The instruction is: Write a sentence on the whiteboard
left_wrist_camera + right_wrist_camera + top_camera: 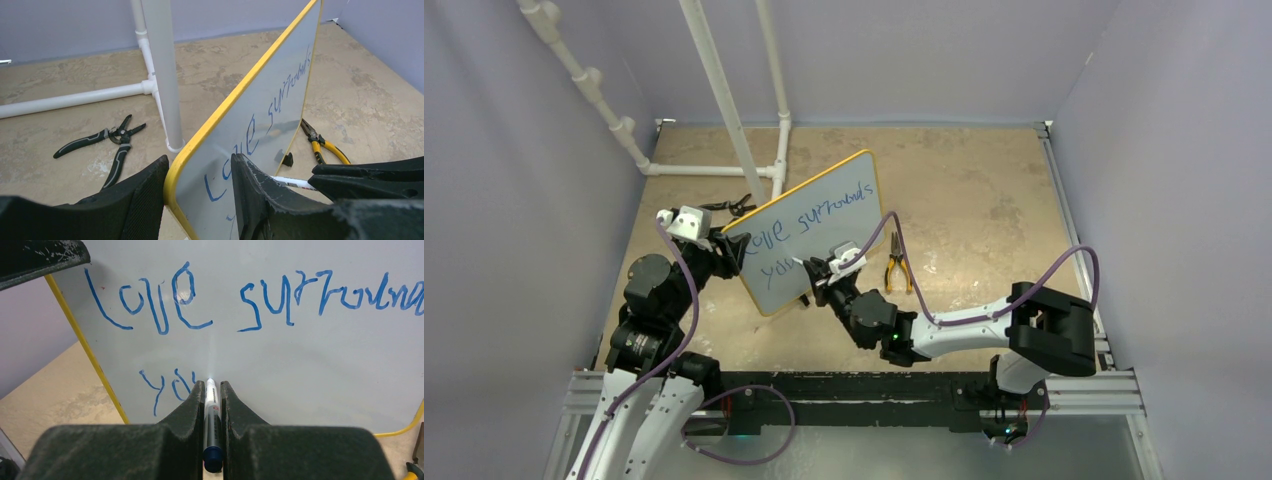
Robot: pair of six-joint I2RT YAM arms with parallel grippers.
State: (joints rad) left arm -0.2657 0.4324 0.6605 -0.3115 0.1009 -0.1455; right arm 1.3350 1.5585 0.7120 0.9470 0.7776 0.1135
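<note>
Left jaws: I saw them half apart, clamped on the yellow edge of the whiteboard (300, 370).
Right jaws: narrow, holding a marker (211, 405).
Board position: tilted upright on the surface (984, 200).
Writing: the sentence (258, 310) read "love surrounds you"; the marker tip was just after "you".

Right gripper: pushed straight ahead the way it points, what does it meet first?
The whiteboard: the right gripper's marker tip looks on or nearly on its face, beside "you".
</note>
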